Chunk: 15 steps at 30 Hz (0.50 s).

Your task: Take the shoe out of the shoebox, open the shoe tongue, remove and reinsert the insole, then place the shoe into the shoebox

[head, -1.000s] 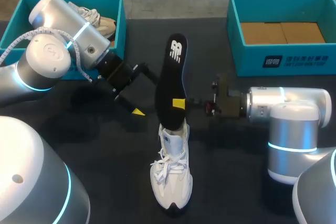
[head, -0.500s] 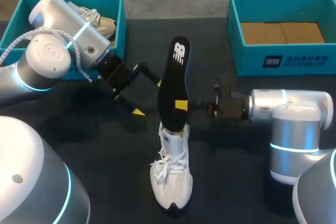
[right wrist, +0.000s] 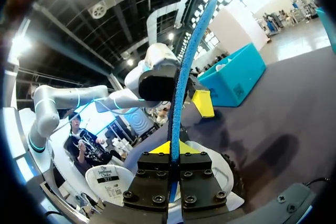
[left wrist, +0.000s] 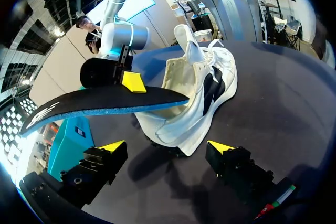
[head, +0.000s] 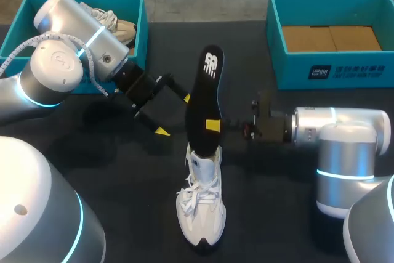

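insole [head: 202, 97], thin black foam, blue-edged, pinched in right jaws

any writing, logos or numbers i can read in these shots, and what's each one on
White logo on the black insole, at the end away from the shoe: a stylised mark, no words to quote.
Dark print on the front wall of the right-hand shoebox: a small sign and a row of characters, too small to read.
Label on the white shoe, in the right wrist view: dark print, partly readable, with the word "Choice" above a blurred number.
Nothing else here is clear enough to quote.
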Available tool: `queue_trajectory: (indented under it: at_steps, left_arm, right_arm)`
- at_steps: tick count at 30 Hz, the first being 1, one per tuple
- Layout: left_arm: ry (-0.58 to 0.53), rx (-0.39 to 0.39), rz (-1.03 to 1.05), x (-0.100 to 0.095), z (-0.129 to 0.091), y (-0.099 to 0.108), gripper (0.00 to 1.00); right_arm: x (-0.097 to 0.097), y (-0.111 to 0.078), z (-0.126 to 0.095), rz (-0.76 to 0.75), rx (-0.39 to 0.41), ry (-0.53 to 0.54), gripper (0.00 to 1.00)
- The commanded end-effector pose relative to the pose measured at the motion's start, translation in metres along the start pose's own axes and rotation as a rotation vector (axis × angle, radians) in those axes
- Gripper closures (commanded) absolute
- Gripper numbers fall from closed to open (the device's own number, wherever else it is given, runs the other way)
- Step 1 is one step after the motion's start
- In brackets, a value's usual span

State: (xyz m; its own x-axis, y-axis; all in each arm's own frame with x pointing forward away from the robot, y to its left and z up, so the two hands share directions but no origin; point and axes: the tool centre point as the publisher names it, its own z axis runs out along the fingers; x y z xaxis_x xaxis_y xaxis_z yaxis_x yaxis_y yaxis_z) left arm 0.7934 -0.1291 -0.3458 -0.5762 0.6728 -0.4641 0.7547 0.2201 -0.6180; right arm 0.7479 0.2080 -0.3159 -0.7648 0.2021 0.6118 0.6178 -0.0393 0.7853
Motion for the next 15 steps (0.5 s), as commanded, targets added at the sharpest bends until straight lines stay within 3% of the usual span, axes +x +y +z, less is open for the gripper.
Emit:
queue_trajectory:
  at_steps: [1,15]
  left_arm:
    - [0.004,-0.001,0.0,-0.001,0.0006,0.0008,0.0]
    - [0.004,-0.001,0.0,-0.001,0.0006,0.0008,0.0]
  right_arm:
    - [0.0008,-0.0016,0.0018,0.003,0.005,-0.005,1.0]
    - [0.0012,-0.0069,0.0001,0.014,0.013,-0.012,1.0]
